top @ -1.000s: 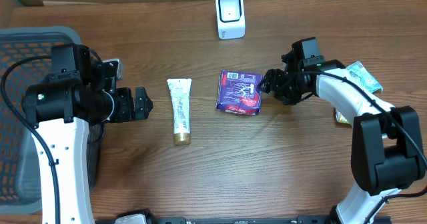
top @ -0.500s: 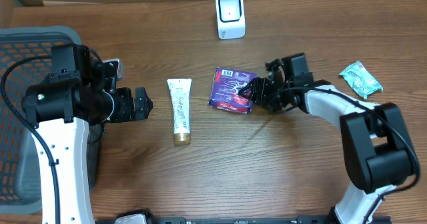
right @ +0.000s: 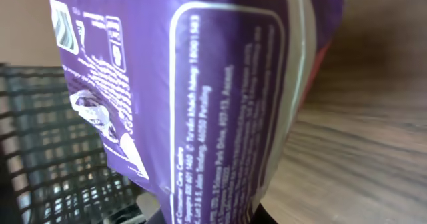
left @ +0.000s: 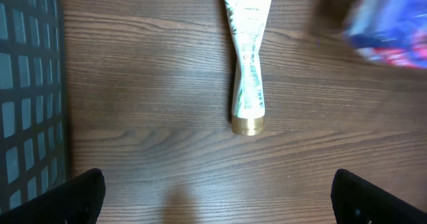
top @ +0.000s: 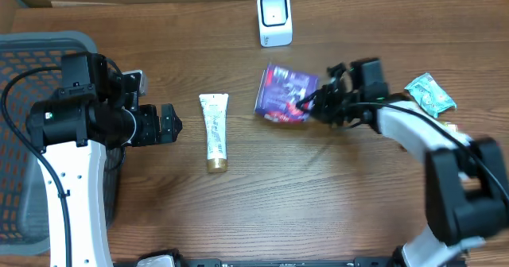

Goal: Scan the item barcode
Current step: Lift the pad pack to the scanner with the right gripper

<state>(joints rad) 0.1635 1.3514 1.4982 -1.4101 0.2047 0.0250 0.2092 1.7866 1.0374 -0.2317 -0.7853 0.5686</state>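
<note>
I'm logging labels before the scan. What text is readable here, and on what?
Purple pack: "18001583" and "Care Centre" in the side print; the rest too blurred.
Tube: green print, too small to read.
Scanner: no text visible.
Green packet: too small to read.

The left arm (top: 75,187) stands at its own side, its white link rising to a black joint, with the wrist turned level and pointing inward. The left gripper (top: 173,124) gapes wide. Its fingers (left: 80,197) show only at the lower corners of the wrist view, far apart and touching nothing. The right arm (top: 406,124) reaches inward from the opposite side, its white forearm stretched out and blurred. The right gripper (top: 312,106) is pinched on the edge of a pouch (top: 285,92) — jaws nearly together, the pouch tilted in its hold.
</note>
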